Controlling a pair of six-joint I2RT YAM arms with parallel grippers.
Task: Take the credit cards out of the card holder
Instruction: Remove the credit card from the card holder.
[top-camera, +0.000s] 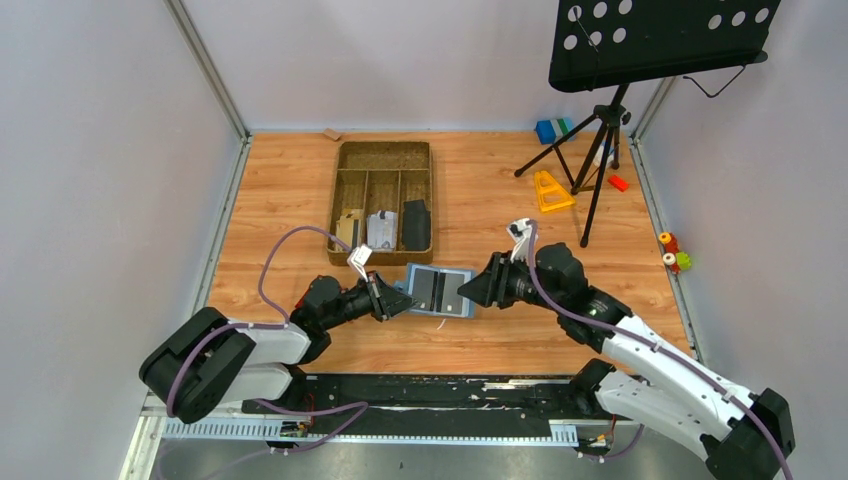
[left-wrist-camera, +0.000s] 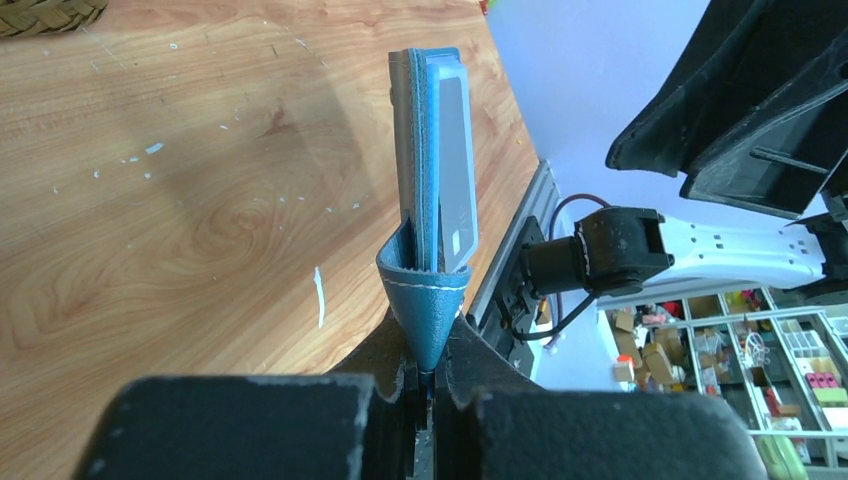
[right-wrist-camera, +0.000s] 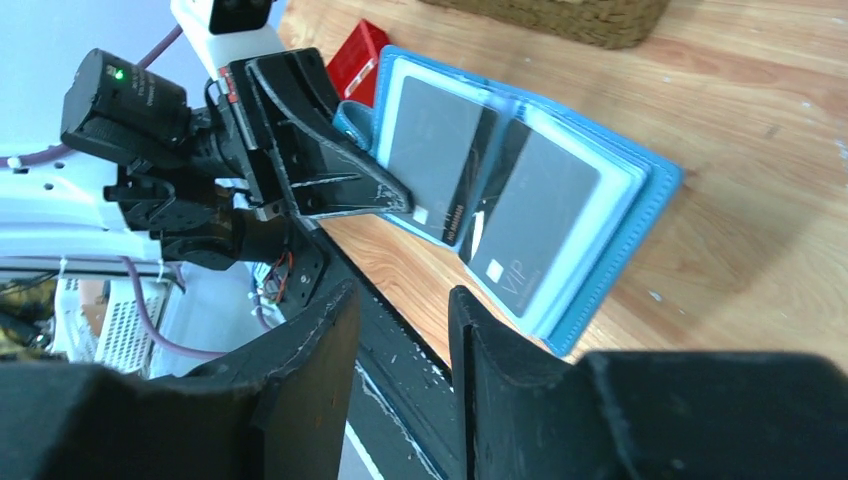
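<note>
The slate-blue card holder is held open above the wooden table. Two dark grey credit cards sit in its pale-blue pockets; the right one reads VIP. My left gripper is shut on the holder's blue strap at its left edge, with the holder seen edge-on beyond. It also shows in the right wrist view. My right gripper is open and empty just off the holder's right edge; its fingers stand apart, touching neither card.
A brown divided tray behind the holder has a tan, a pale and a dark item in it. A red block lies by the holder. A music stand, a yellow wedge and a blue-green block are at back right.
</note>
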